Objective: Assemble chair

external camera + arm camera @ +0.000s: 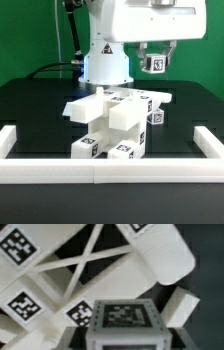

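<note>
High above the chair parts [110, 125], the pincer [154, 62] clamps a small tagged white block [125, 314]

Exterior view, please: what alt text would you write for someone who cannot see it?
A white robot arm stands at the far side of a black table, its gripper in the air, closed on a small tagged white block. On the table, a cluster of white tagged chair parts sits inside a low white border rail, against a green backdrop.
</note>
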`<state>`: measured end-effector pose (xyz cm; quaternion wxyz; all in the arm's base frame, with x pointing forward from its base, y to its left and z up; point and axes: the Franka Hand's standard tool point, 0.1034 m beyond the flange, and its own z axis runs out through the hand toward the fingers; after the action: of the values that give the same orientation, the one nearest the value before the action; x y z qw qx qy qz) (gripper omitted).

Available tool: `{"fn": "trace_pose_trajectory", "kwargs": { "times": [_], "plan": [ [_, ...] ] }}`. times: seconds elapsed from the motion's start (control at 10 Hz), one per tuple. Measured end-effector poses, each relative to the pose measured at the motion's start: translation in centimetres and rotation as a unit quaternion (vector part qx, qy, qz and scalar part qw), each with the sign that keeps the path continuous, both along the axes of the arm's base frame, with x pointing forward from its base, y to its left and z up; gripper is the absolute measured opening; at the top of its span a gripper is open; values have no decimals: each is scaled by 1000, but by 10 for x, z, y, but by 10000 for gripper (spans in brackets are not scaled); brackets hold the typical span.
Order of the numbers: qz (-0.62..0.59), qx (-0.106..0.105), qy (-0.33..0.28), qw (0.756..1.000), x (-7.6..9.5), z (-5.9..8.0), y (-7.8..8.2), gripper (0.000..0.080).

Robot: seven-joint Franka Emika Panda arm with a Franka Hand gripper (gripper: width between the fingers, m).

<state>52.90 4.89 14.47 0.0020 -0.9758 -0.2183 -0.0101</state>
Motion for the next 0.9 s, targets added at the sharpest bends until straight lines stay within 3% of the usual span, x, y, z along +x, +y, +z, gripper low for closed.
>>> {"fn": "trace_pose_trajectory", "kwargs": {
  "times": [0.3,0.9],
  "plan": [
    [3,-10,12,1000,27,-6,-22,275],
    [5,-14,7,1000,29,-9,-28,275]
  ]
}}
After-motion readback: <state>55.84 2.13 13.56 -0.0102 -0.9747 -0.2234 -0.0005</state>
